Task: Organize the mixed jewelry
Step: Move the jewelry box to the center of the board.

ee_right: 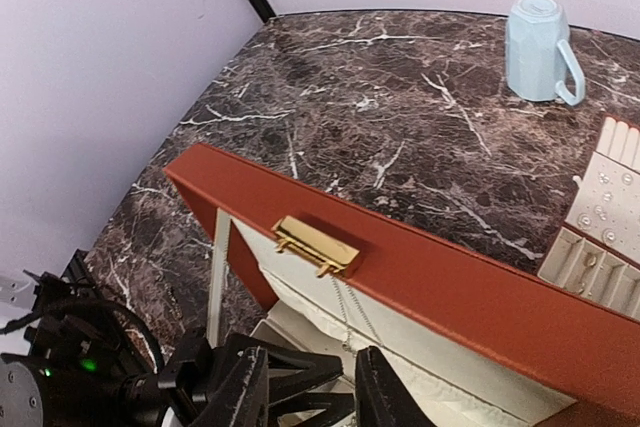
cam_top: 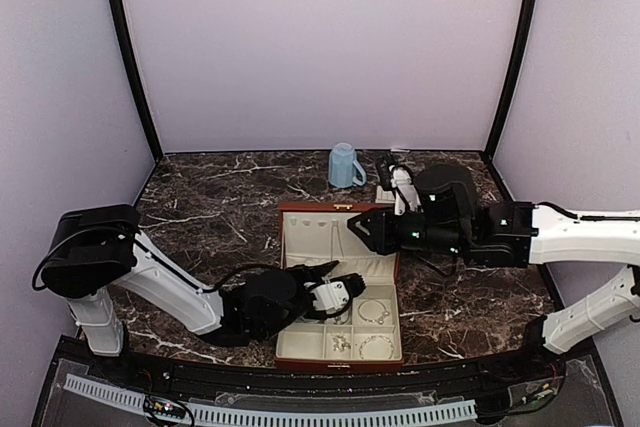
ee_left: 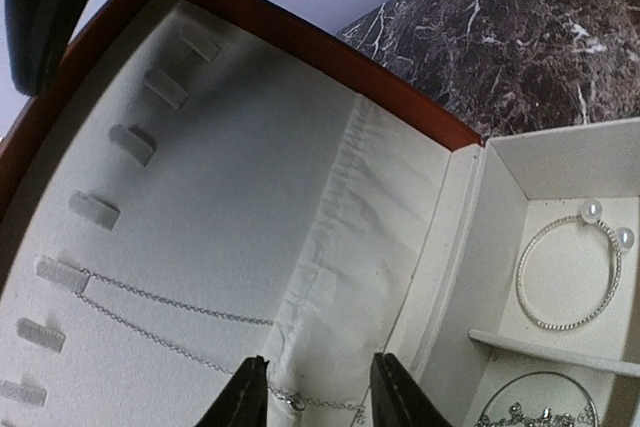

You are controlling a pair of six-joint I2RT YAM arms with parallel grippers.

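The reddish-brown cream-lined box stands open at the middle front. Silvery jewelry lies in its compartments: a pearl-tipped bangle and other pieces. A thin silver chain hangs from a lid hook down to the lid's fabric pouch, also in the right wrist view. My left gripper is open inside the box, its fingertips either side of the chain's lower end; it also shows from above. My right gripper is open and empty above the lid's edge, near the gold clasp, and shows in the top view.
A blue mug stands upside down at the back of the table, also in the right wrist view. A flat cream slotted tray lies behind the box's right corner, partly under my right arm. Purple walls close in the dark marble table.
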